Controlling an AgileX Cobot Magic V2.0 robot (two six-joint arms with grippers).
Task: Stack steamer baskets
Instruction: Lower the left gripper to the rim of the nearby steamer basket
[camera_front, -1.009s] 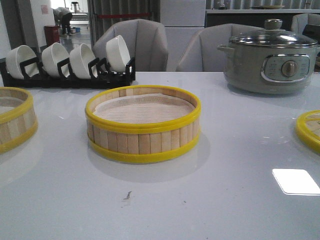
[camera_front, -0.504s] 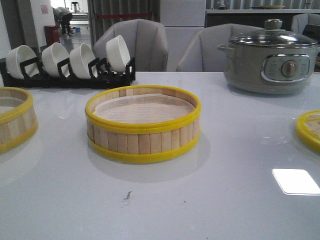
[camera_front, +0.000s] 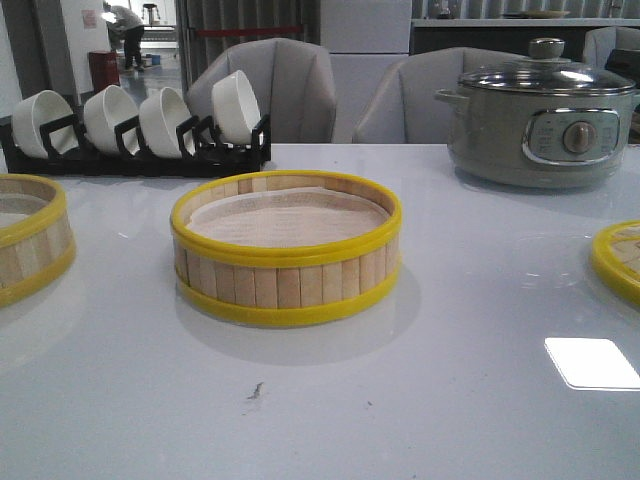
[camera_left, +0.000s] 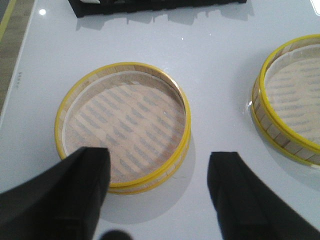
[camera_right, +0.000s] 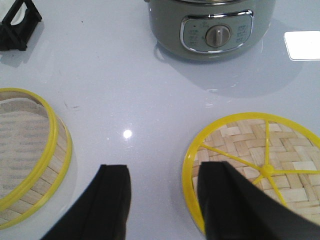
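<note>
1. The white counter (camera_front: 470, 400) carries everything; the grey electric pot (camera_front: 540, 115) stands at its far right, and the black rack of white bowls (camera_front: 135, 125) at its far left.
2. The middle steamer basket (camera_front: 286, 250) sits at the counter's centre, well apart from both arms.
3. The left steamer basket (camera_left: 122, 125) lies under the left fingers (camera_left: 75, 195), which are spread wide and empty; one finger overlaps its near rim, but contact cannot be judged. The front view cuts this basket off at the edge.
4. The woven lid (camera_right: 260, 170) lies flat on the right. The right fingers (camera_right: 235, 210) are wide apart and empty, one covering the lid's near rim.
</note>
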